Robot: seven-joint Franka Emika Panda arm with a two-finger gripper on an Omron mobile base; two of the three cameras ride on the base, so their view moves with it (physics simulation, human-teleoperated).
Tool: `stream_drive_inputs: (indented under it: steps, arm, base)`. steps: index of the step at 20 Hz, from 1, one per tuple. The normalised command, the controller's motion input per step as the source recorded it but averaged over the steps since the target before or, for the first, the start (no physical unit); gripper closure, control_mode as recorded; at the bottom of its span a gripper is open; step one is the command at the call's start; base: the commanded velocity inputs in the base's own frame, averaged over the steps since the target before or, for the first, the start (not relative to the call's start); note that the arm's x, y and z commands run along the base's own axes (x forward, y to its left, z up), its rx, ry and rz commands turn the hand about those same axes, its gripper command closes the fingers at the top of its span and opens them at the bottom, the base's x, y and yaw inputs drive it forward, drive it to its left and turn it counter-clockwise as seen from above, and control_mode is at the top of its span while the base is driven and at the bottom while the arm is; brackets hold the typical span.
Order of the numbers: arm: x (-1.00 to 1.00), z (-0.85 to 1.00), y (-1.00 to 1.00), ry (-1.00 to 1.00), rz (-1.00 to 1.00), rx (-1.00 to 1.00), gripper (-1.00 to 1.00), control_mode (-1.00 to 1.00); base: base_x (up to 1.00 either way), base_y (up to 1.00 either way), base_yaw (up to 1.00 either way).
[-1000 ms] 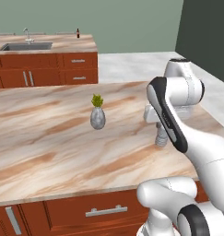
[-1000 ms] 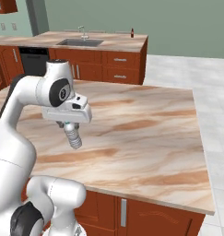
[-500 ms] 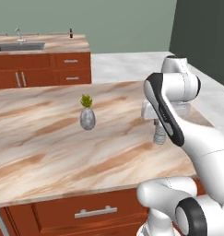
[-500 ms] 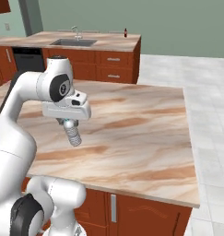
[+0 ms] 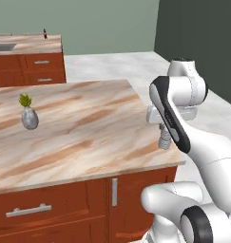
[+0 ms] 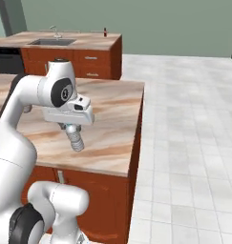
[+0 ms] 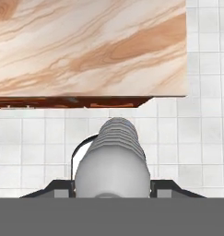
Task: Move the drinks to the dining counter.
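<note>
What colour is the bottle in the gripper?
Pale translucent grey, ribbed water bottle; clearest in the hand view.

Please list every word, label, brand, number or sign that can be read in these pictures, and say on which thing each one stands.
There is no readable text in these pictures.
The water bottle held in the gripper: ribbed and grey, no label visible.
The dark bottle on the far counter by the sink: too small to read anything.
The vase on the island top: no writing.

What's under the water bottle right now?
The water bottle, held in the hand, hangs over white floor tiles, just short of the island top's edge. The bottle hides whatever lies straight beneath it.
</note>
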Motion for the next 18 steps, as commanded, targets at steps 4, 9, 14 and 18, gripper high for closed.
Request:
stream_drive_inputs:
  steps: [4,9,14,18]
  arm:
    - [0.0,0.0,0.0,0.0,0.0,0.0,1.0,1.0]
    - [0.0,0.0,0.0,0.0,0.0,0.0,1.0,1.0]
    - [0.0,0.0,0.0,0.0,0.0,0.0,1.0,1.0]
    - [0.0,0.0,0.0,0.0,0.0,0.0,1.0,1.0]
  base:
    - [-0.13,-1.0,-0.12]
    - [0.0,-1.0,-0.06]
    - [0.1,-1.0,-0.01]
    - [0.93,-1.0,0.0]
